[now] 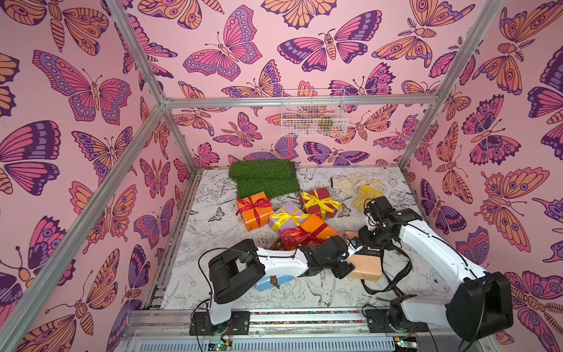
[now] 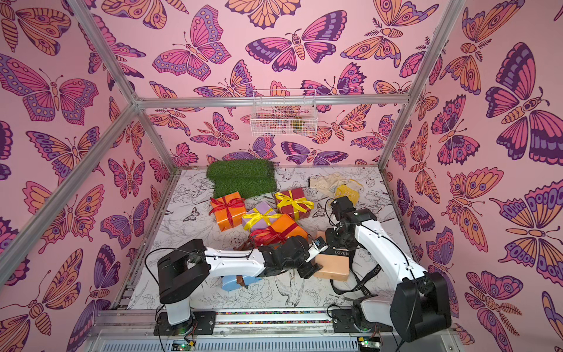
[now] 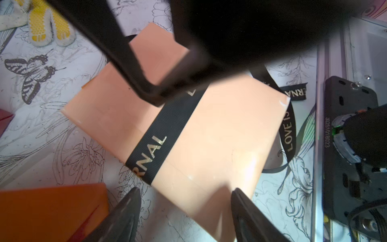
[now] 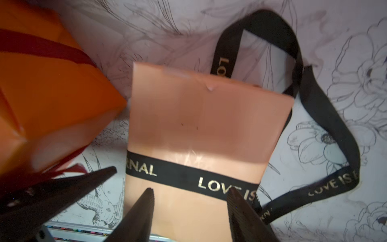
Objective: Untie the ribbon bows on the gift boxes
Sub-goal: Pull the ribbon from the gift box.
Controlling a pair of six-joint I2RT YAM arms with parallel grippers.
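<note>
Top views, both: wire basket [image 1: 286, 123] on back wall, one small greenish lump [image 1: 325, 124] inside, too small to name. Mid-table on printed sheet [image 1: 219, 237], just before turf [image 1: 263, 178], four close-packed boxes with tied bows [image 1: 253, 203]: orange box [image 1: 262, 219], lilac box [image 1: 289, 208], dark red box [image 1: 326, 192], second orange box [image 1: 307, 222]. Peach box [image 1: 365, 268] at front right, just beside second orange box. Black ribbon [image 1: 393, 274] loose: one band across the peach box's top, the rest trailing on the sheet toward the right arm's base.

Hidden or cut off: blue box [image 1: 263, 285] mostly under left arm, brown ribbon [image 1: 276, 281] on it, knot out of sight. Peach box's left side behind left arm's end in both top views. Left wrist view: far part of peach box behind a black blur [image 3: 251, 31]; ribbon lettering cut to "RNAL" and "LOVE IS".

Left gripper [image 3: 184, 193]: jaws apart, a corner of the peach box between the tips; touching or not, cannot tell. Right gripper [image 4: 190, 193]: jaws apart over the peach box's top, band just past the tips, one tip overlapping the lettering, nothing gripped.
</note>
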